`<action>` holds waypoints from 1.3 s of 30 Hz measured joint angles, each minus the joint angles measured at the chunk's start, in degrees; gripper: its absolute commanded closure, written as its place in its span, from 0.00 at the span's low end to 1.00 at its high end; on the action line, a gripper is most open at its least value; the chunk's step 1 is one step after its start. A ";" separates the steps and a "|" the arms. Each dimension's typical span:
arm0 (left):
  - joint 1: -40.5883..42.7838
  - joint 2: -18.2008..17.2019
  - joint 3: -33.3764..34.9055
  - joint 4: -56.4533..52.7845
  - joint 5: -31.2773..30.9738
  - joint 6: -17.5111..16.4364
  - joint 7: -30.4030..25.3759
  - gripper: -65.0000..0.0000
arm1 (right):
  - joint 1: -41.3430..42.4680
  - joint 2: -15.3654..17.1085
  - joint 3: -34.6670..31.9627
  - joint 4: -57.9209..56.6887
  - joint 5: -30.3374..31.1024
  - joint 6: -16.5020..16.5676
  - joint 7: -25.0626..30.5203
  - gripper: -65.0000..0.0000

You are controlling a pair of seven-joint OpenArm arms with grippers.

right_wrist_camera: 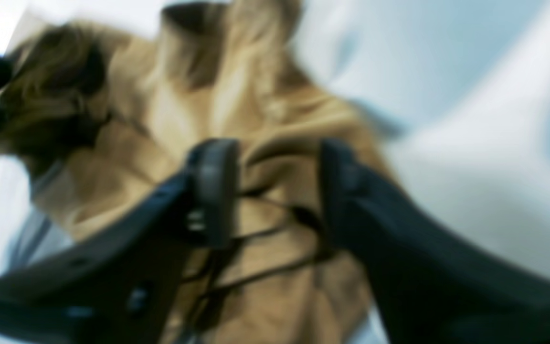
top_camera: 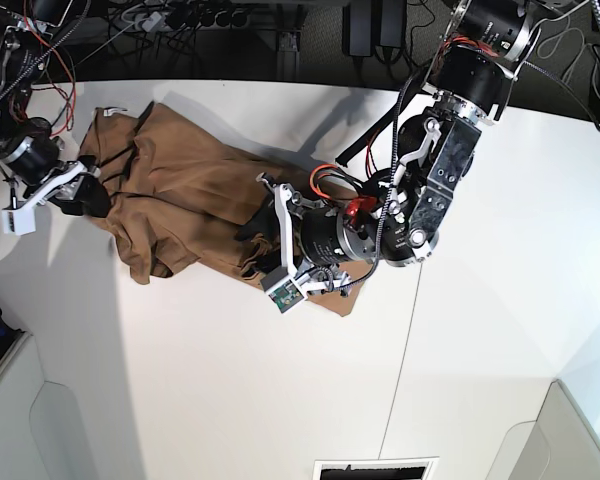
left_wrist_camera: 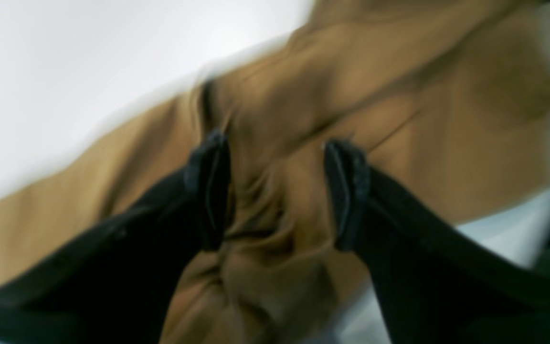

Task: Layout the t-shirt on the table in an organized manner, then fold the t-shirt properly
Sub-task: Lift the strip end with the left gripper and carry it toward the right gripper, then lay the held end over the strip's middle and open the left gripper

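Note:
The tan t-shirt [top_camera: 200, 190] lies crumpled on the white table [top_camera: 230, 400], stretching from the far left to the middle. My left gripper [top_camera: 252, 232] sits over the shirt's near right part. In the left wrist view that left gripper [left_wrist_camera: 277, 191] is open, with bunched t-shirt [left_wrist_camera: 399, 110] cloth lying between its spread fingers [left_wrist_camera: 210, 191]. At the shirt's left edge is my right gripper [top_camera: 85, 198]. The right wrist view is blurred; it shows the right gripper [right_wrist_camera: 275, 191] open too, over wrinkled t-shirt [right_wrist_camera: 170, 124] folds.
Cables and dark equipment [top_camera: 230, 25] line the table's far edge. A thin seam [top_camera: 405, 340] runs down the table right of the shirt. Grey panels stand at the near left corner [top_camera: 40, 430] and near right corner [top_camera: 570, 440].

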 measured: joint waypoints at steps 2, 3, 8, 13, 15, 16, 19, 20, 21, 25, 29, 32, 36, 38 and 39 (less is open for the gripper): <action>-0.24 -0.52 -1.97 1.07 -2.71 -1.66 -0.17 0.48 | -0.04 0.00 3.74 0.00 0.00 0.00 0.07 0.50; -0.28 -1.01 -2.97 1.16 -3.61 -1.95 -0.15 0.48 | -0.07 0.02 5.51 0.00 -0.02 -0.02 0.00 0.50; -0.15 -1.90 -7.69 1.09 -4.63 -3.67 0.07 0.48 | -0.02 0.85 8.92 -0.50 -0.02 -0.15 -0.20 0.50; 0.50 -2.05 -9.92 0.81 -2.89 -3.96 -0.26 0.48 | -0.04 0.94 5.73 -6.82 -0.04 -0.15 -0.15 0.47; 2.23 -3.02 -9.94 0.17 -2.03 -4.09 -0.50 0.48 | -0.04 0.83 4.13 -9.60 1.75 0.02 0.76 0.40; 3.45 -3.72 -9.94 -0.07 -0.72 -4.09 -0.59 0.48 | 0.00 0.87 3.32 -10.64 3.30 0.02 0.98 0.38; 6.73 -5.95 -10.14 -0.39 2.38 -4.07 -2.43 0.48 | 0.31 1.01 0.33 -11.98 5.64 0.31 1.64 0.37; 7.37 -6.58 -10.47 -0.42 2.56 -4.09 -3.23 0.48 | 0.31 0.98 -0.72 -11.98 5.68 0.52 1.77 0.37; 7.85 -6.99 -11.13 -0.42 2.43 -4.09 -3.85 0.48 | 0.31 0.96 -1.60 -11.96 6.14 0.70 1.79 0.37; 9.44 -7.34 -14.08 -0.39 1.68 -3.87 -4.83 0.48 | 0.46 0.96 -3.91 -11.87 6.78 0.72 1.81 0.37; 10.86 -7.23 -14.49 -0.39 0.98 -3.91 -4.66 0.48 | 0.44 -0.79 -3.93 -11.65 6.93 0.72 2.21 0.37; 10.97 -5.53 -14.23 -0.42 1.09 -4.37 -4.66 0.48 | 0.46 -2.45 -3.93 -11.61 7.15 0.76 2.34 0.37; 10.97 -0.24 -14.05 -0.42 6.23 -4.76 -8.81 0.50 | 0.48 -3.87 -4.00 -11.58 7.39 1.14 2.34 0.38; 10.95 1.55 -14.01 -0.42 9.49 -4.92 -10.69 0.65 | 0.48 -3.98 -4.00 -11.58 7.63 1.16 2.21 0.38; 10.95 1.86 -14.01 -0.42 10.36 -4.92 -11.50 0.74 | 0.48 -4.15 -4.00 -11.58 7.65 1.16 2.19 0.38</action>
